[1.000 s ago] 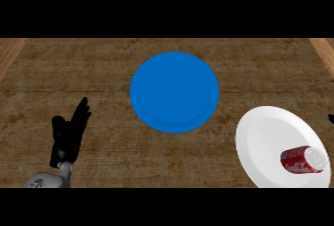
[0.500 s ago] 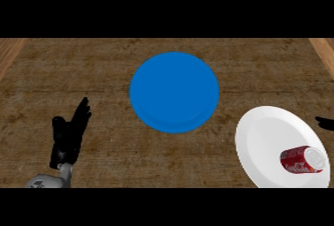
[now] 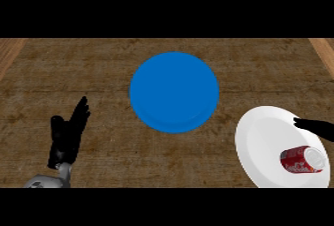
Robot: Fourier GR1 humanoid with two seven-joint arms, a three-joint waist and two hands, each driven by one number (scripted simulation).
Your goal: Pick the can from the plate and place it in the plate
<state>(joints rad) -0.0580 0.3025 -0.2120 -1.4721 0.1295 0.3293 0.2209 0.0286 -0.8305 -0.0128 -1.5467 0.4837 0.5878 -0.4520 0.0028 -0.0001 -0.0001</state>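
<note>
Can [image 3: 302, 159] just below right hand [image 3: 317, 127]

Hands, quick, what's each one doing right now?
Left hand: open, fingers straight, resting at the lower left, holding nothing.
Right hand: only partly in view over the white plate; cannot be told.

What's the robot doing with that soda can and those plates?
A red soda can lies on its side on the white round plate at the right. The robot's black right hand shows at the right edge, over that plate's far side, not touching the can. The blue round plate holds nothing. The left hand rests open at the left.
</note>
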